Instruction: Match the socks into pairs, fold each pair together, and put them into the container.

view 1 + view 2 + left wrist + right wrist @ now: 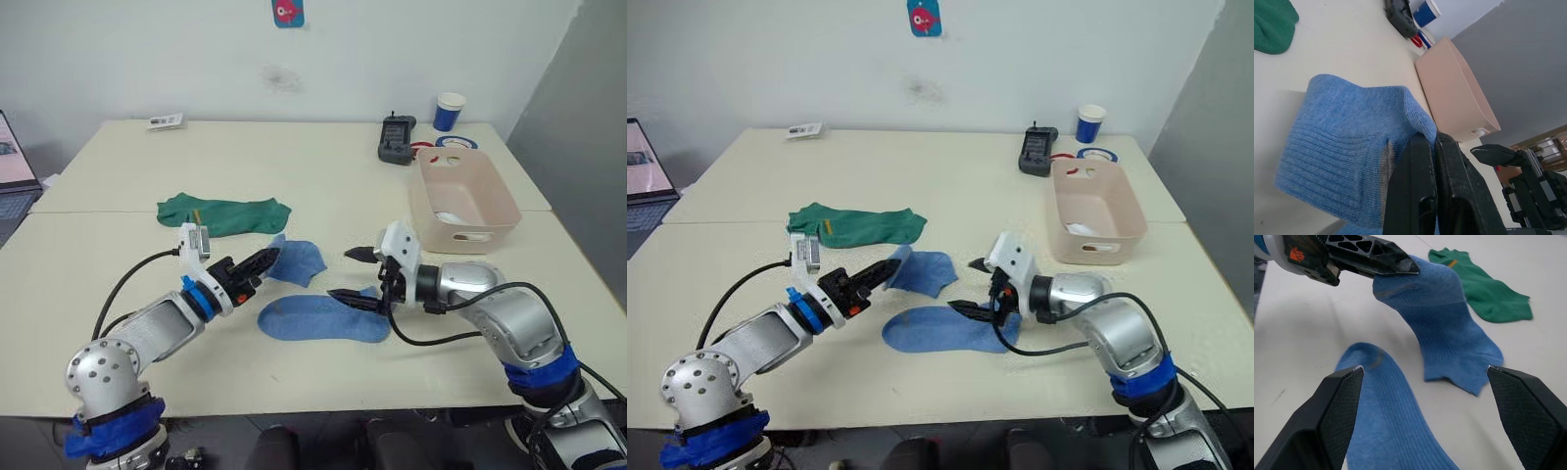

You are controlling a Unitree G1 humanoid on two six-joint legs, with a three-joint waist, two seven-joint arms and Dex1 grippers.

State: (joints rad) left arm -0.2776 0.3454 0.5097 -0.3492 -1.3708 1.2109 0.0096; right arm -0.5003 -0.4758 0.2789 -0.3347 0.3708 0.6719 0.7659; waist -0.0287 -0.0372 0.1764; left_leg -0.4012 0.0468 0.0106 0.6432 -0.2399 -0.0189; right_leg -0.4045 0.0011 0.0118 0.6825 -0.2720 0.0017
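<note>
Pinching blue sock (297, 260): left end effector (271, 257); right end effector (351, 274) agape.

The container (460, 201) hides most of a white item inside; whether it is 1 sock or 2 is unclear. A laptop (14, 166) is cut by the frame edge.

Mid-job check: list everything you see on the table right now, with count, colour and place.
Light blue socks: 2; one lifted, one flat, front centre.
Dark green socks: stacked, count unclear, left of centre.
Container: 1, beige-pink, right; something white inside.
Paper cup: 1, blue-and-white, far right.
Black device: 1, beside cup.
Small card: 1, back edge, left of centre.
Left gripper: shut on lifted sock.
Right gripper: open above flat sock.
</note>
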